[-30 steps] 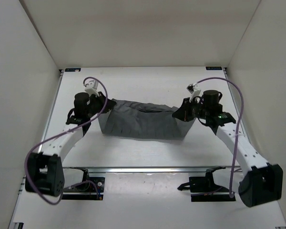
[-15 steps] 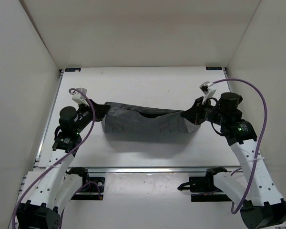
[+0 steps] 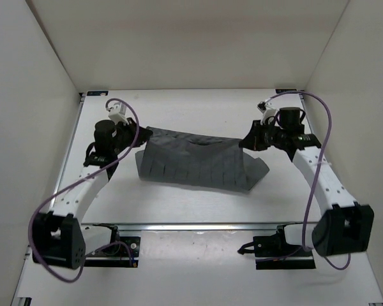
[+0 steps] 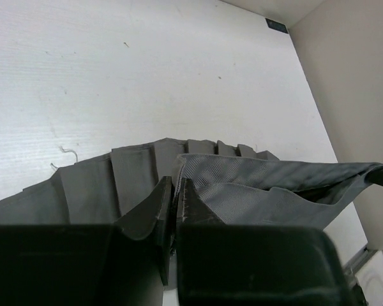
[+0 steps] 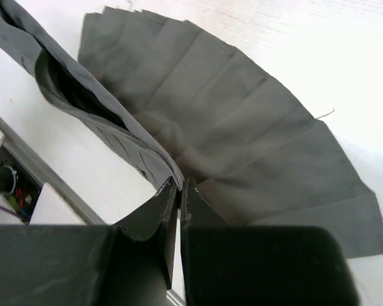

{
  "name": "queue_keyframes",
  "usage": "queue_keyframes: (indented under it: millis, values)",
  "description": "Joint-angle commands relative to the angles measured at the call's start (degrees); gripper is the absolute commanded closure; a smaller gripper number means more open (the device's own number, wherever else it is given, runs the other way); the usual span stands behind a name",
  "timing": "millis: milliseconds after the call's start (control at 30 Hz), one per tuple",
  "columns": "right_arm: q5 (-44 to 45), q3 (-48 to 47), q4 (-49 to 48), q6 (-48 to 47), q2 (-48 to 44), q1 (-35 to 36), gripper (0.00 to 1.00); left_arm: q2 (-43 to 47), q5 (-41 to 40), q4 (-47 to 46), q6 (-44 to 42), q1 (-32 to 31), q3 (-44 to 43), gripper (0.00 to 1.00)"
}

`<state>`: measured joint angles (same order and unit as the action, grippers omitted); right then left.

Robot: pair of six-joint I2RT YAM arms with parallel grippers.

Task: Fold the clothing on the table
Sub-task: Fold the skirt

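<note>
The clothing [image 3: 198, 164] is a dark grey pleated garment stretched across the middle of the white table [image 3: 191, 108]. My left gripper [image 3: 144, 134] is shut on its upper left edge. My right gripper [image 3: 245, 141] is shut on its upper right edge. In the left wrist view the gripper [image 4: 175, 183] pinches the waistband, with the clothing [image 4: 268, 185] running away to the right. In the right wrist view the gripper [image 5: 179, 184] pinches the zipped edge, and the clothing [image 5: 236, 121] fans out in pleats on the table [image 5: 345, 57].
White panel walls stand at the left [image 3: 25, 127], right [image 3: 364, 115] and back. A silver rail [image 3: 198, 225] crosses the near side, with small circuit boards [image 3: 118, 248] [image 3: 277, 245] behind it. Purple cables [image 3: 322, 127] loop off both arms.
Both arms swung out and then moved toward the far side, still holding the cloth. The garment went from a taut hanging band to pleats spread on the table.
</note>
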<state>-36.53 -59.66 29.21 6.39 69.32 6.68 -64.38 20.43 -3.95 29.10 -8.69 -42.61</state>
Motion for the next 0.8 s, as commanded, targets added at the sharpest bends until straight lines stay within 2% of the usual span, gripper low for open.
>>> queue_keyframes:
  millis: [0,300,333,367,400,433,467,533,633,767]
  values:
    - [1.2,-5.6,-7.2,-0.4,7.1,-1.3,1.0,-6.1,-0.5,-6.0,-1.0,1.5,-4.4,1.0]
    - [5.2,-15.6,-14.9,3.9,31.0,-3.1,1.0,-31.8,-0.2,-10.9,-1.7,1.8,-15.9,1.0]
    - [5.8,-16.4,-15.2,4.4,34.3,-3.2,1.0,-33.7,0.1,-10.8,-1.6,1.7,-18.7,0.94]
    - [6.6,-19.2,-15.2,4.6,37.5,-3.3,0.93,-37.2,0.6,-10.5,-1.5,2.0,-20.3,0.69]
    - [7.6,-22.1,-14.4,4.2,39.0,-2.7,0.76,-40.3,2.1,-10.7,-0.2,2.4,-23.1,0.59]
    - [9.9,-23.6,-13.7,4.2,41.6,-2.5,0.7,-42.5,3.4,-11.4,1.6,2.7,-25.1,0.52]
    - [12.3,-26.4,-13.2,3.9,43.3,-2.0,0.6,-42.8,3.6,-12.4,2.4,3.3,-25.3,0.5]
    - [16.4,-31.5,-11.0,2.4,44.3,-1.1,0.45,-42.8,4.2,-13.9,4.7,4.2,-24.5,0.45]
    - [21.1,-32.4,-8.7,2.7,42.9,-0.2,0.4,-38.6,0.1,-7.7,4.0,5.0,-22.5,0.4]
    - [20.0,-24.8,-8.9,4.7,35.6,-0.6,0.44,-30.0,-6.2,3.6,2.5,5.3,-18.3,0.39]
